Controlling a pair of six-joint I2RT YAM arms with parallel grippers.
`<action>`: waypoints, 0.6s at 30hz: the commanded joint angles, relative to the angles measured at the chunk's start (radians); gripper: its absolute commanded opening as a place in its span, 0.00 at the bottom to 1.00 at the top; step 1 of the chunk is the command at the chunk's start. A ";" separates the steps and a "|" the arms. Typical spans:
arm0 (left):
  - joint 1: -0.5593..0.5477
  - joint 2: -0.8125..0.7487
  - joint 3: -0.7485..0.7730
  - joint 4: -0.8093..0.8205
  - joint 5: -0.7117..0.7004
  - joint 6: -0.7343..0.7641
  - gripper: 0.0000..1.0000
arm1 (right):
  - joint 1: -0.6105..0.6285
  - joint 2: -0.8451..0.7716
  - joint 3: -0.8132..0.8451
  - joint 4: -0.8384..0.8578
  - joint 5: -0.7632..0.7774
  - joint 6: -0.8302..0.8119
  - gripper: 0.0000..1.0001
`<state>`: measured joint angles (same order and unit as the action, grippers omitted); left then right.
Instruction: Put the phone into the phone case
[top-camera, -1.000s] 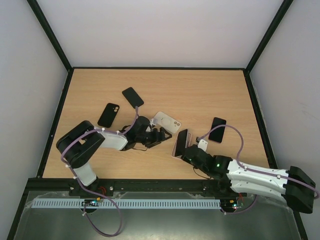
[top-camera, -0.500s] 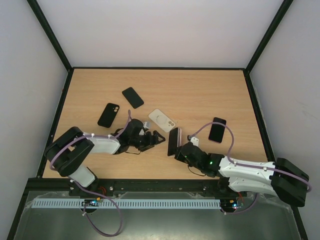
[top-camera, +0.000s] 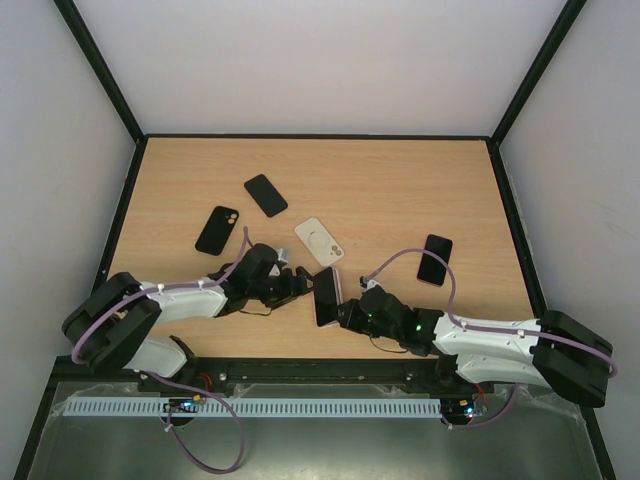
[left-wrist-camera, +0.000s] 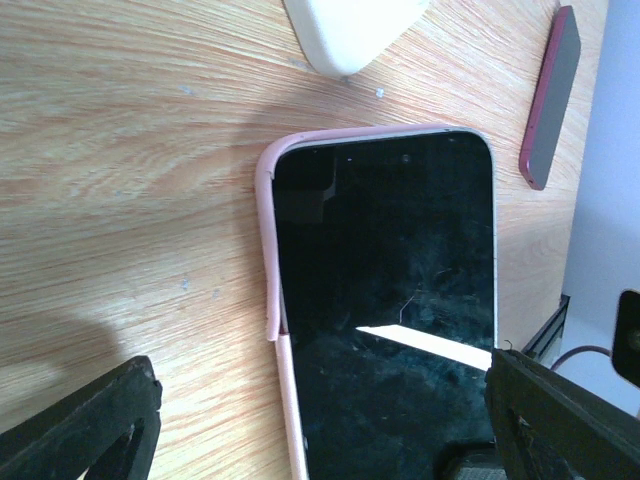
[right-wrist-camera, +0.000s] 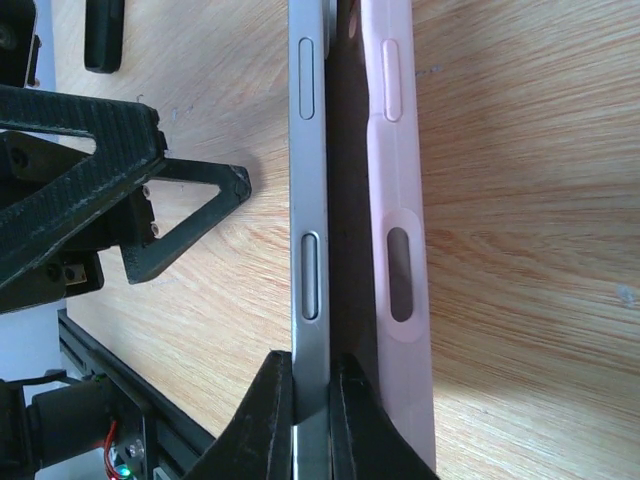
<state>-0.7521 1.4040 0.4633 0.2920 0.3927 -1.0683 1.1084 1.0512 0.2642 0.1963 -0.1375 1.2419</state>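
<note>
Against pink case (right-wrist-camera: 402, 200), phone (right-wrist-camera: 312, 180) (dark, silver-edged)

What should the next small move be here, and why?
Probably ease the left gripper in to press the pink case against the phone. The case's side lip kinks away from the phone, and the right wrist view shows a dark gap between them. The right gripper is clamped on the phone's edge, while the left gripper is open beside it.
</note>
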 joint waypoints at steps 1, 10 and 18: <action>-0.003 0.008 -0.018 -0.027 -0.030 0.029 0.87 | 0.011 0.006 -0.014 -0.018 0.008 0.007 0.02; -0.003 0.100 -0.026 0.056 -0.002 0.040 0.79 | 0.011 0.017 0.010 -0.150 0.065 -0.018 0.13; -0.003 0.128 -0.019 0.092 0.013 0.045 0.73 | 0.012 -0.027 0.057 -0.252 0.122 -0.034 0.22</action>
<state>-0.7521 1.5066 0.4568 0.4103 0.4053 -1.0386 1.1141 1.0554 0.2752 0.0311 -0.0723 1.2243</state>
